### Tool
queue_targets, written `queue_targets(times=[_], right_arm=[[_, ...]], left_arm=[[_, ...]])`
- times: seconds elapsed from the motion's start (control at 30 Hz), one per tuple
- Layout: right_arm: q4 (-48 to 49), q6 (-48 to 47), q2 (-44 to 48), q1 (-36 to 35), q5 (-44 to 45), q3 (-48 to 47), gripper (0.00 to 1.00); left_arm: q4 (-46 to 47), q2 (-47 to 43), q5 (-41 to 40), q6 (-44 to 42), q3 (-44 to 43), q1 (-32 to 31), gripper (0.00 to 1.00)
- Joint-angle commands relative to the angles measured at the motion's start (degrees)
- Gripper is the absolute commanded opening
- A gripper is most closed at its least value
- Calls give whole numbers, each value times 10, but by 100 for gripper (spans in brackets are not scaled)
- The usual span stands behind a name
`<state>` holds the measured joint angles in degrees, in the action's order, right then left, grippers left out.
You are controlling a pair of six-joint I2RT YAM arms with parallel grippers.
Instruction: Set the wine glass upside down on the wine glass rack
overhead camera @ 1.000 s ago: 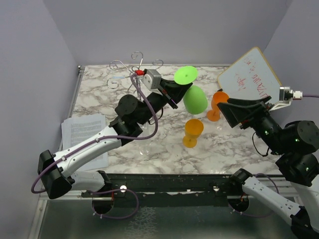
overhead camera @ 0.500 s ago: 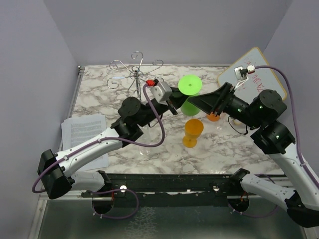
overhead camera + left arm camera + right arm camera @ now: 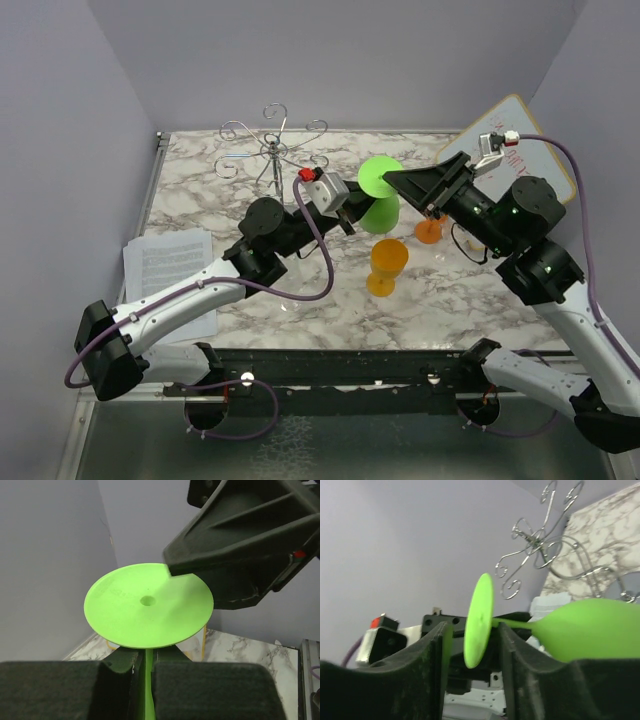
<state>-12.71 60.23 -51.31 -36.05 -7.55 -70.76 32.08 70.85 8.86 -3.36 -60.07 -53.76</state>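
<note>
A stack of printed papers (image 3: pixel 165 265) lies at 8 o'clock, at the left edge of the marble table (image 3: pixel 200 200). At 11 o'clock the wine glass rack (image 3: pixel 272 150) stands upright on its round base, its scroll-ended arms fanned out at the top.

The left arm stretches from 7 o'clock towards the table's middle. The left gripper (image 3: pixel 354 207) is pinched on the thin stem of the green wine glass (image 3: pixel 380 213). In the left wrist view the stem sits in the narrow gap between the two black fingers, and the round foot (image 3: pixel 147 605) faces the camera just beyond them.

The wine glass is off the rack, at about 4 o'clock from it and near the table's middle. It is somewhat tilted, with the foot uppermost and the bowl below. The bowl's rim is well clear of the marble.

At 3 o'clock of the foot is the right gripper (image 3: pixel 395 180), spread, with one finger on each side of the disc. The right wrist view shows a gap between the disc and either finger.

At 6 o'clock of the green bowl an orange glass (image 3: pixel 386 265) stands upright on the table. A second orange glass (image 3: pixel 430 228) stands at 3 o'clock of the bowl, partly hidden under the right arm. A whiteboard (image 3: pixel 520 150) with red writing sits at 2 o'clock, by the right wall.
</note>
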Motion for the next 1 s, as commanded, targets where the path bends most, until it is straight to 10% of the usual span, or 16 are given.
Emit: queue_targets(times=[0.0, 0.13, 0.33, 0.43, 0.97], right_arm=[[-10, 0, -21, -3, 50, -17, 39], [33, 9, -24, -3, 55, 4, 2], [55, 6, -19, -3, 111, 16, 1], [55, -12, -29, -3, 162, 5, 1], [144, -87, -265, -3, 210, -134, 1]], left_arm=[[6, -15, 28, -21, 9, -1, 0], [-2, -26, 40, -15, 19, 0, 1], [-23, -59, -8, 26, 32, 0, 70], [-35, -84, -34, 48, 38, 0, 85], [-325, -223, -386, 145, -83, 0, 91]])
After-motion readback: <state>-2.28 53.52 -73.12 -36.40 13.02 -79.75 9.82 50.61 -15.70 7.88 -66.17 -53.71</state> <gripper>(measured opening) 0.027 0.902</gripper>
